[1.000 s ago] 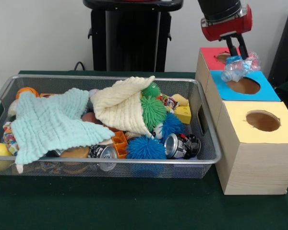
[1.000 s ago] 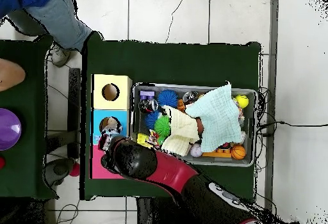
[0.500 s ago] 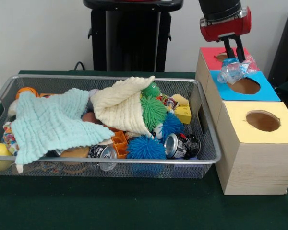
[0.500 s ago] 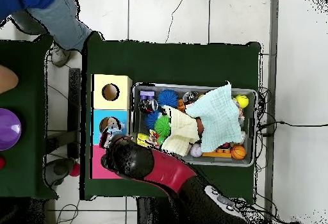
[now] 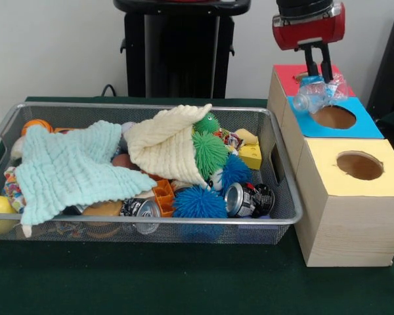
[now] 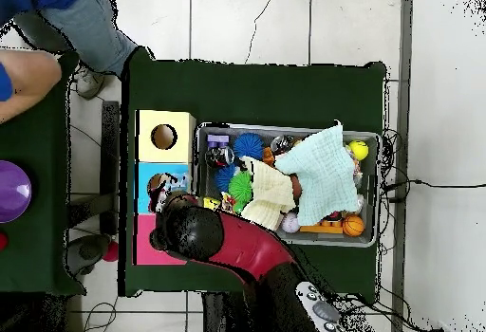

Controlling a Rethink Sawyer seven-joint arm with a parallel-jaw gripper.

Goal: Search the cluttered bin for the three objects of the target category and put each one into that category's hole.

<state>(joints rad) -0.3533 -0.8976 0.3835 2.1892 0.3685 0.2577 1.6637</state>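
- My claw (image 5: 318,75) hangs over the row of wooden boxes, its two dark fingers closed around a crushed clear plastic bottle (image 5: 320,93), which dangles clear of every box top.
- The bottle hangs over the seam between the red-topped box (image 5: 289,73) and the blue-topped box (image 5: 351,126), just off the far edge of the blue box's hole (image 5: 334,117).
- Risk: the plastic is slippery and crushed, and I judge my hold is only on its upper part. A jolt could let it slide out and land on a box top instead of in a hole.
- Risk: the bottle is wider than my fingers. Released off-centre, it could catch on a hole's rim and sit there.
- Room: the air above the boxes is open, with nothing standing on their tops, and the yellow-topped box (image 5: 374,180) lies nearer the camera.
- The bin (image 5: 285,213) sits just beside the boxes, its rim below their tops, heaped with the pale blue cloth (image 5: 69,170), the cream cloth (image 5: 164,151), spiky balls (image 5: 200,203) and cans (image 5: 246,198).
- From overhead my arm (image 6: 233,248) covers only a corner of the blue box but much of the red one, so I cannot check alignment there.
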